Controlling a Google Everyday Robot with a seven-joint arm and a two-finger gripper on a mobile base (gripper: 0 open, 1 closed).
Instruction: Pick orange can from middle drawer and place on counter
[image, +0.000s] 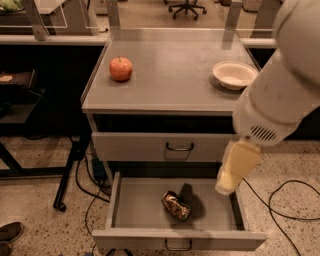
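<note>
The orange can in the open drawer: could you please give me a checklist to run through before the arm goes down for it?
1. Middle drawer pulled out, floor exposed: ok.
2. Orange can lying on its side near the middle of the drawer floor, nothing on it: ok.
3. Tool lined up over the can: not ok; it hangs over the drawer's right part, to the can's right.
4. Upper drawer front out of the way down to the can: ok, it does not cover the can.
5. Free spot on the counter: ok, bare surface between the apple and the bowl.
</note>
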